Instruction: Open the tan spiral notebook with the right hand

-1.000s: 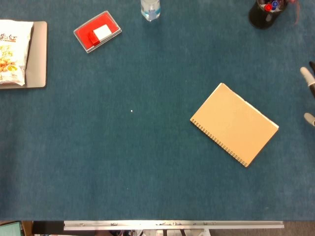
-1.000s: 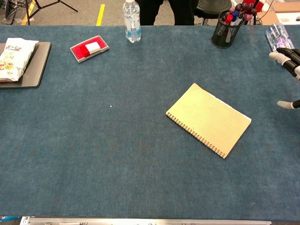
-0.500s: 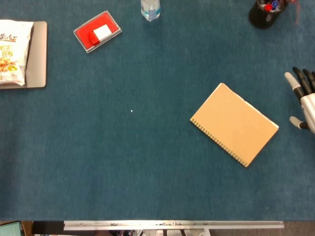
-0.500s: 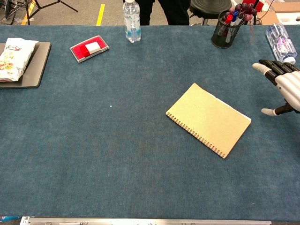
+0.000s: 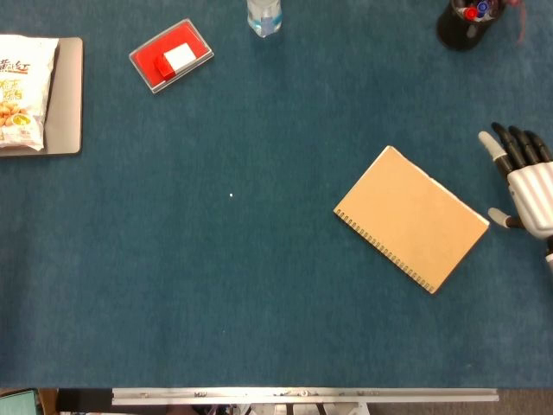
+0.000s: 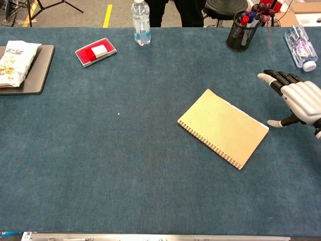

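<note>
At about four o'clock from the middle of the blue table (image 5: 259,285), the tan spiral notebook (image 5: 411,218) lies closed and flat, turned at an angle with its wire spine along the lower-left edge. Just beside its three o'clock corner is the right hand (image 5: 524,180) (its thumb tip points at that corner), fingers spread apart and holding nothing, apart from the cover. Toward twelve o'clock stand a water bottle (image 6: 141,22) and a pen cup (image 6: 242,30).
</note>
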Robot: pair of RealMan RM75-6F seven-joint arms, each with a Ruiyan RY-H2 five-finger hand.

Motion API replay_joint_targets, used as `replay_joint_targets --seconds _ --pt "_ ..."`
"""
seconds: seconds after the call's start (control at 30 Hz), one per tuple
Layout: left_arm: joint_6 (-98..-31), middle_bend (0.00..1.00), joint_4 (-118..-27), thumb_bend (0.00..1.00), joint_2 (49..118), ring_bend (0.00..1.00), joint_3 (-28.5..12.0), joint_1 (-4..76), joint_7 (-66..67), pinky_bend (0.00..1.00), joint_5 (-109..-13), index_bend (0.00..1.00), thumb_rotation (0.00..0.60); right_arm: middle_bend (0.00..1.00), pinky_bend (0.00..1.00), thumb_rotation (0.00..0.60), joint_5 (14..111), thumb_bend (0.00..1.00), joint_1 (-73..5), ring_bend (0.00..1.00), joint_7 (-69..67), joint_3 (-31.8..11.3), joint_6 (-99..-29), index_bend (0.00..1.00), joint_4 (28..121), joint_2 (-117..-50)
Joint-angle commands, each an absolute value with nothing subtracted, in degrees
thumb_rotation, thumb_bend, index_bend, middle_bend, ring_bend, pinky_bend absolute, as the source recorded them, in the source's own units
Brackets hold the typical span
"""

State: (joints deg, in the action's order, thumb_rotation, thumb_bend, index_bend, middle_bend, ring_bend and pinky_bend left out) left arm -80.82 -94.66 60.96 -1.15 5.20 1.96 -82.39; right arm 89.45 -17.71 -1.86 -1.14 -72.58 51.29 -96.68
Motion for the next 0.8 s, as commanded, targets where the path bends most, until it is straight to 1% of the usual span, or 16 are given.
replay_joint_targets --seconds 0.03,0.53,0.8 --pt "-80.83 0.36 -94.66 0.43 60.93 0.28 -1.18 5.2 1.96 0.45 -82.37 0.44 0.6 0.0 0.11 0.6 89.62 0.0 -17.87 0.0 -2.56 -0.87 -72.49 0.0 50.85 -97.15" --pt "-80.95 0.36 -94.95 0.43 60.56 0.28 -1.32 5.04 1.83 0.45 -82.06 0.44 0.6 0.0 0.11 0.6 92.21 0.0 -17.61 0.0 -5.12 1.53 -74.53 0.0 54.67 -96.83" --pt "-80.87 0.36 -95.06 0.43 60.46 0.28 -1.37 5.0 1.85 0.45 -81.82 0.44 0.6 0.0 0.11 0.6 93.45 0.0 -17.99 0.0 -8.75 3.34 -73.44 0.0 58.6 -95.18"
